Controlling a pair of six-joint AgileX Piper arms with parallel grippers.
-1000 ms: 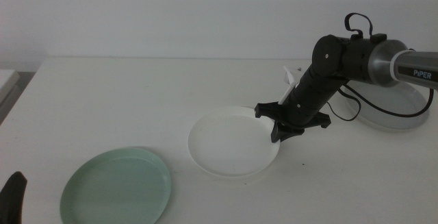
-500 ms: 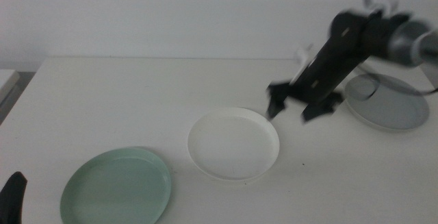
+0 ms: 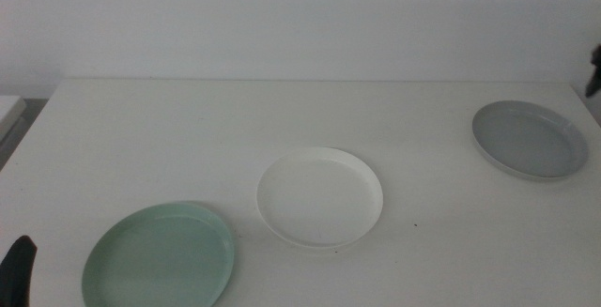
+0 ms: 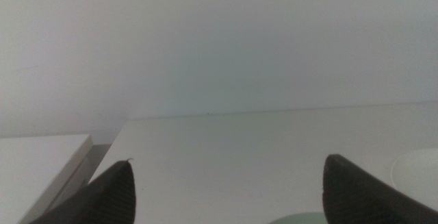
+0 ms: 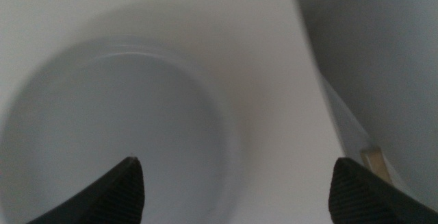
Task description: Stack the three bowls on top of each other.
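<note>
**Dark jaws apart, three bowls lying separate**

Dark and spread wide, the right gripper (image 5: 233, 183) hung above the grey bowl (image 5: 113, 138), its jaws apart with nothing between them; from the middle view only a dark sliver of it (image 3: 594, 68) showed at the right edge. The left gripper (image 4: 229, 190) waited high above the near left corner of the table (image 3: 188, 129), its jaws likewise parted and holding nothing. The grey bowl (image 3: 530, 139) sat by the table's right edge. The white bowl (image 3: 320, 197) lay near the middle, well apart from it. The mint green bowl (image 3: 158, 255) rested at the near left, close beside the white one but not touching. None was stacked.
</note>
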